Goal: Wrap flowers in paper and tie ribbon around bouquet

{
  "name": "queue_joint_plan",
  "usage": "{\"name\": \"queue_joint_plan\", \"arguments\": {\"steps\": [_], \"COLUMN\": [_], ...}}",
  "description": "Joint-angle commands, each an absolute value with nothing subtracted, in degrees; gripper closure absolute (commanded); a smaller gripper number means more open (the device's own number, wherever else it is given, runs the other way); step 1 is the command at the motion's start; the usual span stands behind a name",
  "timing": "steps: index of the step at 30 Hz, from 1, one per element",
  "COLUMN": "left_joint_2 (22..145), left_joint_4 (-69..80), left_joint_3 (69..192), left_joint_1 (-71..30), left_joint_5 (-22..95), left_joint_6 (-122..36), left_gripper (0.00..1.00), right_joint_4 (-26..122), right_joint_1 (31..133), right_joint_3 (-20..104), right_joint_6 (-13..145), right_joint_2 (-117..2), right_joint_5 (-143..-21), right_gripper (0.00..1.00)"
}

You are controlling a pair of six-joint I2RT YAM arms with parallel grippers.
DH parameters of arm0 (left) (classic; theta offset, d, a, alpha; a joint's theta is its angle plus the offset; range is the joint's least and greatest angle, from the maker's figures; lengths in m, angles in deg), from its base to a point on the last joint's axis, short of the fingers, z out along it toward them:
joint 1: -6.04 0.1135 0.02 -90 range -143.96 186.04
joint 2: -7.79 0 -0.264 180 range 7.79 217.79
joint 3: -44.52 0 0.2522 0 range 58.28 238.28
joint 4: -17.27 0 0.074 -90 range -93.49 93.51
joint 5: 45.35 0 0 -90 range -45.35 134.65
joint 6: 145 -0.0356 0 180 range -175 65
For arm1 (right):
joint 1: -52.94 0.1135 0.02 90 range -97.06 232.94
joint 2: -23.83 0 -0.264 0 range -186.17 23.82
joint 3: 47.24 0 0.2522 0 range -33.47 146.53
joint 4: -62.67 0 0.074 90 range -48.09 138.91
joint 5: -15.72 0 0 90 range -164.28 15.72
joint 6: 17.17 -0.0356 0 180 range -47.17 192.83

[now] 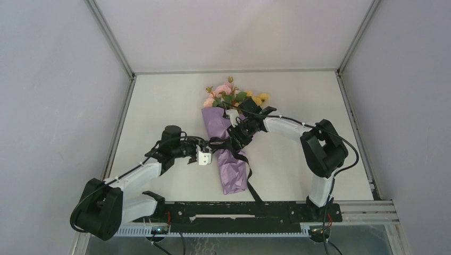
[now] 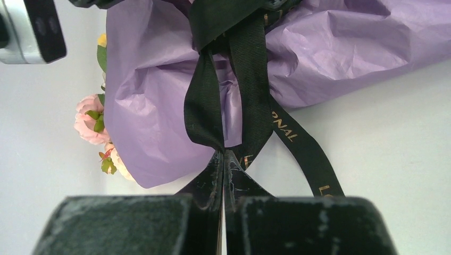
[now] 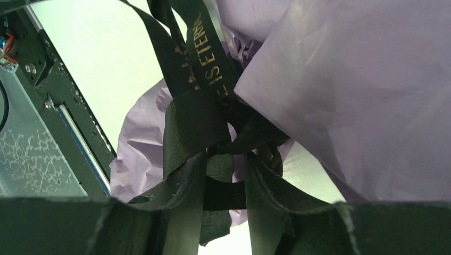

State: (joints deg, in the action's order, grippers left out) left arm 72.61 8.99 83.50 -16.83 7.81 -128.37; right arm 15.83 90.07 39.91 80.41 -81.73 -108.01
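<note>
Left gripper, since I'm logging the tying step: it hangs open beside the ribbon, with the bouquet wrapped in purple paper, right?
Not quite. The left gripper is shut, pinching the ribbon at its tips, as the left wrist view shows. The rest is right.

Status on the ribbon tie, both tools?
Left tool shut on ribbon loop. Right tool open, ribbon between jaws. Ribbon cinched round bouquet middle. Nothing else in the way.
</note>
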Motion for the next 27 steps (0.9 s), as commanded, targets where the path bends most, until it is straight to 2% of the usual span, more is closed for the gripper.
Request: {"name": "queue_joint_plan", "arguments": {"steps": [1,13,15,20,23,27], "left_joint_2": [71.66,71.95,71.86,71.77,71.68,72.04], "left_joint_4": [10.26,11.04,11.07,11.15,11.16,11.15], "left_joint_3": [85.18,84.74,84.74,84.74,84.78,84.78], "left_joint_1": [-17.08,-17.09,-17.09,-17.09,-17.11,-17.07], "left_joint_5": [5.63,6.24,6.46,7.65,8.2,9.09], "left_joint_6": [-127.47,-128.0,-128.02,-128.22,-128.35,-129.05], "left_gripper": [1.0,1.0,1.0,1.0,1.0,1.0], "right_joint_4": [18.04,23.55,23.69,22.63,21.6,20.42], "right_joint_1": [91.59,93.62,93.6,92.46,91.19,89.49], "right_joint_3": [39.11,37.28,37.32,37.37,37.39,37.35], "right_joint_6": [77.12,73.1,73.1,73.1,73.1,73.26], "right_joint_2": [-79.67,-79.2,-79.51,-78.16,-76.12,-72.97], "right_joint_5": [-105.99,-100.04,-99.42,-99.28,-99.41,-99.62], "right_gripper": [0.58,0.57,0.65,0.94,0.99,1.0]}}
